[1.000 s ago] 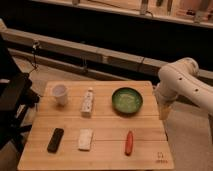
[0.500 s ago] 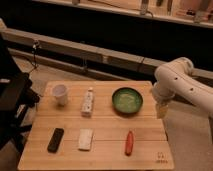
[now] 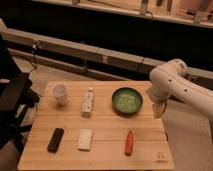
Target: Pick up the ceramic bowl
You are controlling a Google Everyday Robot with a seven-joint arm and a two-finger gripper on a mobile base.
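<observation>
The ceramic bowl point(image 3: 127, 100), round, shallow, glossy speckled green with a darker rim, is sitting upright on the wooden table point(image 3: 107, 124) toward its far right, the gripper point(image 3: 158, 109) hanging just beside it.

Layout: end effector point(image 3: 158, 109) at the tabletop's point(image 3: 107, 123) right edge. Just left of it, ceramic bowl point(image 3: 127, 100); farther left, bottle point(image 3: 87, 102), then cup point(image 3: 60, 93). Forward-left of it, a row: stick point(image 3: 129, 142), block point(image 3: 85, 139), slab point(image 3: 55, 139).

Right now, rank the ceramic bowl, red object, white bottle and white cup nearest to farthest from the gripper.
The gripper hangs open by the table's right edge.
1. ceramic bowl, back right
2. red object, front right
3. white bottle, back middle
4. white cup, back left
</observation>
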